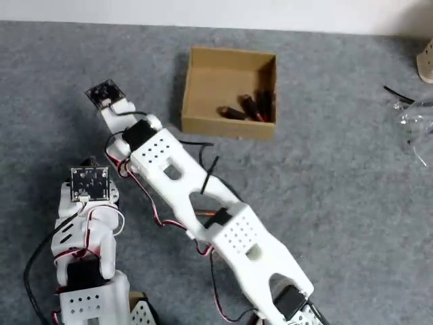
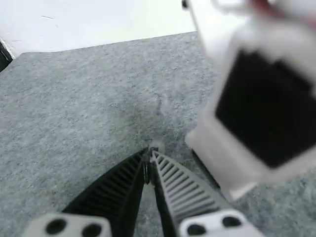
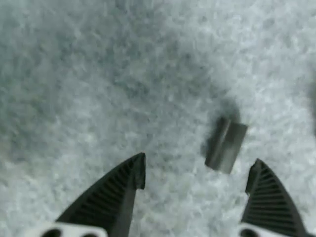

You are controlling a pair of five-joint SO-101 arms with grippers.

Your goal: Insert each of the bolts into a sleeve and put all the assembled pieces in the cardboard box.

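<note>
Ahead of right claw [image 3: 198, 163], blurred sleeve [image 3: 226, 145]

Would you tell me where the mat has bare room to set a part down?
The widest bare stretch of mat lies between the cardboard box and the clear plastic bits, running down beside the right arm. Left of the box is crowded: the open right gripper hangs near a sleeve, with the shut left gripper nearby.
</note>
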